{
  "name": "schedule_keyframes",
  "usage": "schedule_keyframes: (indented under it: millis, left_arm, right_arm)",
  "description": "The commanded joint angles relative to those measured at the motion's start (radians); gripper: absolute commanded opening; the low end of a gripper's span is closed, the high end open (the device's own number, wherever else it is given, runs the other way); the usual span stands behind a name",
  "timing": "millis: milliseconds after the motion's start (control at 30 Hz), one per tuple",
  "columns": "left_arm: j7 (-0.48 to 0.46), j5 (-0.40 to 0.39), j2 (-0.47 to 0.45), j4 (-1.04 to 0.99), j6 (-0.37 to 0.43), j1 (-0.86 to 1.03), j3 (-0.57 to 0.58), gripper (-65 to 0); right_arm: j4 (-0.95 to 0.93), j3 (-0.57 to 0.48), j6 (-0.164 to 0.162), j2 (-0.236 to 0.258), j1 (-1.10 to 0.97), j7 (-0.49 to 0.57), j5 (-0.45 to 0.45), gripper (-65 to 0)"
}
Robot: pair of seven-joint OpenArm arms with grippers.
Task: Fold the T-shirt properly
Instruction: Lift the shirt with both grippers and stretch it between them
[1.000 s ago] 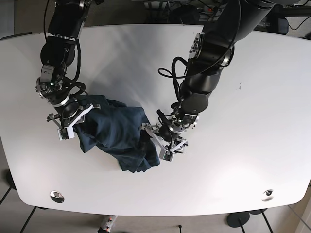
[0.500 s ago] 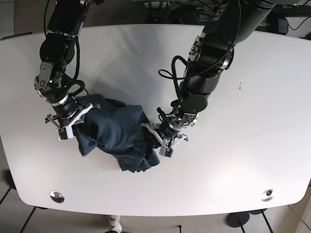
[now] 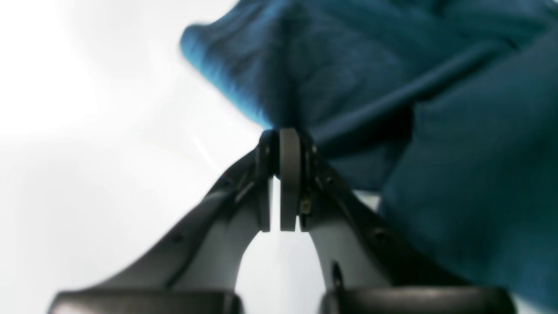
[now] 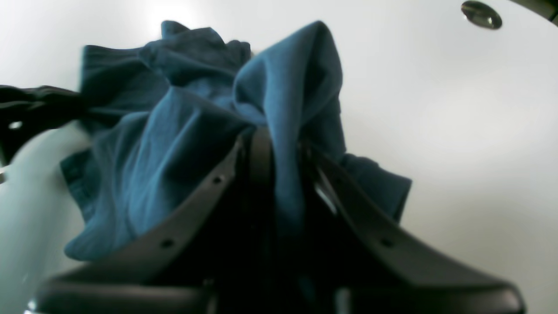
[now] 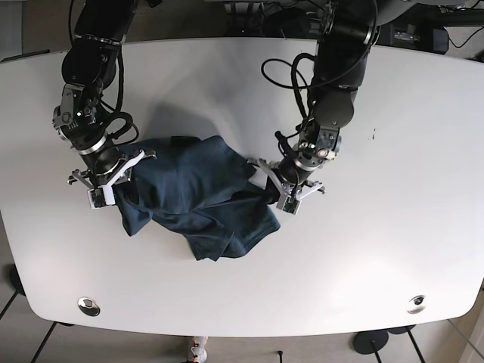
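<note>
Dark-blue crumpled cotton T-shirt (image 5: 198,203) now stretches wider between left pincer (image 5: 278,190) and right pincer (image 5: 115,178), both pinching it, spreading begun.

left wrist: T-shirt (image 3: 436,109) blurred, cut off right; right gripper (image 4: 279,144) tips buried in cloth

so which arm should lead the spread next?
Probably left. Its gripper is shut on the shirt edge with bare table beyond it to pull across. The right gripper, also shut on cloth, sits near the table's edge.
</note>
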Motion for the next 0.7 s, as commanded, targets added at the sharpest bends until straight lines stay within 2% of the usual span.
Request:
schedule_keyframes:
  millis: [33, 167, 267, 300, 367, 467, 500, 567, 700]
  left_arm:
    - [0.007, -0.006, -0.034, 0.131, -0.001, 0.05, -0.029, -65.0]
    - [0.101, -0.006, -0.054, 0.354, -0.001, 0.208, -0.167, -65.0]
    - [0.113, -0.005, -0.054, 0.48, -0.002, 0.295, -0.237, -65.0]
    - [0.113, -0.005, -0.054, 0.495, -0.004, 0.303, -0.239, -61.1]
    - [0.113, -0.005, -0.054, 0.535, -0.004, 0.309, -0.242, -41.7]
    - [0.113, -0.005, -0.051, 0.59, -0.002, 0.335, -0.244, -13.6]
    - [0.113, -0.005, -0.048, 0.598, -0.002, 0.335, -0.244, -11.3]
    - [0.113, -0.005, -0.048, 0.59, -0.002, 0.325, -0.244, -11.0]
    - [0.113, -0.006, -0.046, 0.441, -0.002, 0.228, -0.244, -11.0]
  right_arm:
    - [0.02, 0.003, 0.0, 0.009, 0.02, 0.03, 0.016, -62.6]
    - [0.019, 0.003, 0.0, 0.009, 0.022, 0.03, 0.016, -62.6]
    - [0.017, 0.003, 0.001, 0.009, 0.023, 0.03, 0.016, -62.6]
    - [0.016, 0.003, 0.001, 0.005, 0.023, 0.03, 0.016, -62.6]
    - [0.016, 0.001, 0.001, -0.021, 0.023, 0.03, 0.013, -62.6]
    - [0.017, 0.001, 0.001, -0.024, 0.023, 0.03, 0.016, -62.6]
    - [0.016, 0.001, 0.001, -0.026, 0.023, 0.03, 0.016, -62.6]
    - [0.016, 0.001, 0.001, -0.026, 0.025, 0.03, 0.016, -62.6]
    - [0.014, 0.001, 0.001, -0.026, 0.028, 0.03, 0.016, -62.6]
